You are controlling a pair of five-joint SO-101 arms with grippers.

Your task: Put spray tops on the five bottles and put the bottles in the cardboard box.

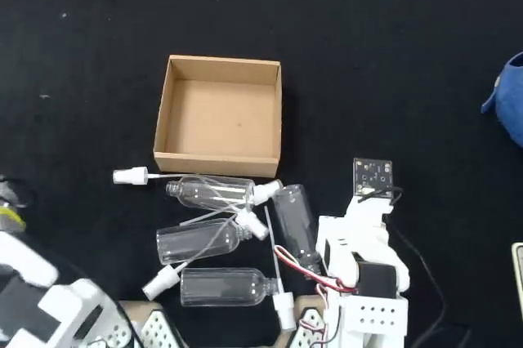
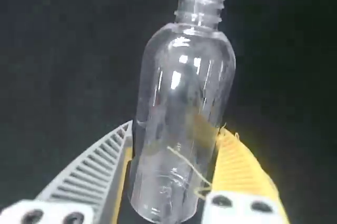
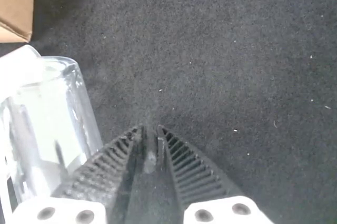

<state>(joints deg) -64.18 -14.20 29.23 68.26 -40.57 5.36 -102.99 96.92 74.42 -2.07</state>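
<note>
The left gripper clamps an uncapped bottle by its body, keeping the neck free for capping; the right gripper is empty, fingers nearly together.

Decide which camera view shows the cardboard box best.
The high view: the whole cardboard box shows, all four walls and floor. The right wrist view catches one corner; the left wrist view faces a bottle in the left end effector.

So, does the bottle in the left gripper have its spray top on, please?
Off: the bottle held in the left gripper has a bare threaded neck.
</note>
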